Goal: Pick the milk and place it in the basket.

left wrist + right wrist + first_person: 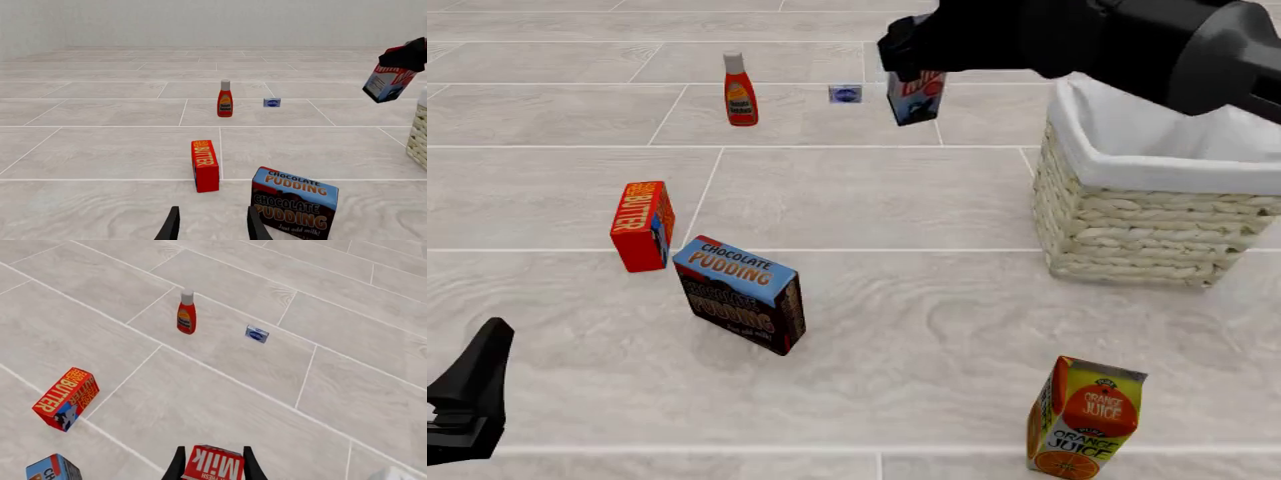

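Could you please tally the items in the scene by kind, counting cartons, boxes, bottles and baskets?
Cartons: 2, the milk held in the right gripper and the orange juice.
Boxes: 3, butter, chocolate pudding, small blue box.
Bottles: 1, red bottle.
Baskets: 1, the basket.
Total: 7.

Basket [1148,225] stands at the right of the surface [934,330]. Milk [916,97] hangs in the right claw [910,60] above the surface, left of the basket's far corner — not in it. Ketchup bottle [739,90] far left-centre, small packet [846,94] between it and the milk. Butter box [642,225] mid-left, pudding box [742,293] just right and nearer. Orange juice carton [1084,418] near right, before the basket. Left claw [467,400] at the near-left edge.
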Robot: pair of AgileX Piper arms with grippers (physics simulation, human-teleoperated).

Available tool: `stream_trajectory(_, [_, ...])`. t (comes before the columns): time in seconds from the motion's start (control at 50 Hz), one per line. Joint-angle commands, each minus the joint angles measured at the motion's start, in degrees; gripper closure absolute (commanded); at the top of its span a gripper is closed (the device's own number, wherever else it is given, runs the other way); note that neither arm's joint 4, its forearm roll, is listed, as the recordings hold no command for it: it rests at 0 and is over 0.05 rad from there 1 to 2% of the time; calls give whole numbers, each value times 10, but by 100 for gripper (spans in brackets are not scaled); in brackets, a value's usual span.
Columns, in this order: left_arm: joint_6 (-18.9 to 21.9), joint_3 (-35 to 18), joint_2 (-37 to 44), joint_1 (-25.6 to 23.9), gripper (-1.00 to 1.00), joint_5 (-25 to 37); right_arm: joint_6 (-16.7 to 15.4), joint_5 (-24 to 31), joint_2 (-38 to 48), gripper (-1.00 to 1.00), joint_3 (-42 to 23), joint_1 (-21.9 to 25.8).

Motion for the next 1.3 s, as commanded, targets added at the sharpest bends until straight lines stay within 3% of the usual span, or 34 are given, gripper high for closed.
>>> stream_trajectory(0.02, [0,0,0,0,-100,0,5,4,-42,100,-6,-35])
stream_trajectory(0.36, [0,0,0,0,-100,0,17,35,-64,100,-33,-73])
stream_trajectory(0.64, [0,0,0,0,-100,0,27,50,-66,100,-38,-132])
stream_trajectory(1.3, [0,0,0,0,-100,0,30,39,-59,100,-10,-251])
